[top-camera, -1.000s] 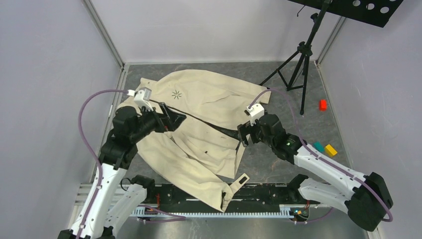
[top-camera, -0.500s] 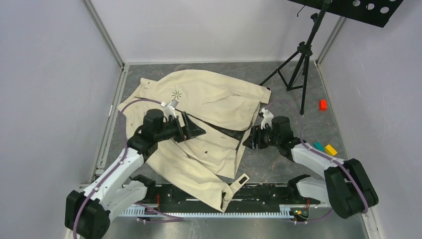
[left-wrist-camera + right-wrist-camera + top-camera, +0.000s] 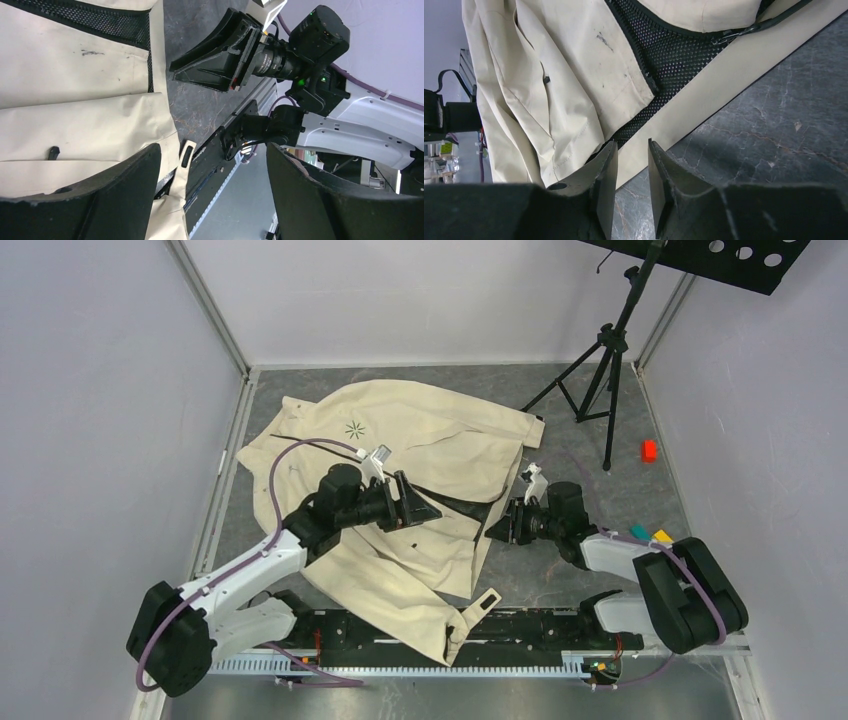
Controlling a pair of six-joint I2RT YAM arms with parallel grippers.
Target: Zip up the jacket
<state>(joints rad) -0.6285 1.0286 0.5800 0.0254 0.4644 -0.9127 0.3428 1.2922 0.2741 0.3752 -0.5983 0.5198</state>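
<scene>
The cream jacket [image 3: 430, 440] lies spread on the dark floor, its front parted so that the black mesh lining [image 3: 664, 55] and the dark zipper line [image 3: 631, 42] show. My left gripper [image 3: 418, 510] hovers over the jacket's middle near the opening, jaws wide apart and nothing between them [image 3: 212, 150]. My right gripper [image 3: 497, 528] sits low at the jacket's right hem. In the right wrist view its jaws [image 3: 631, 145] stand a narrow gap apart, with the beige hem strip [image 3: 724, 80] running just past the tips. I cannot tell if fabric is pinched.
A black tripod stand [image 3: 605, 370] rises at the back right. Red [image 3: 649, 450], teal [image 3: 640, 531] and yellow [image 3: 664, 537] blocks lie on the floor to the right. A black rail [image 3: 530, 625] runs along the near edge, with a jacket strap [image 3: 485, 602] draped onto it.
My left arm has swung right across the jacket toward the opening, its jaws narrowing slightly. My right gripper has dropped to the right hem and its jaws have narrowed a lot.
</scene>
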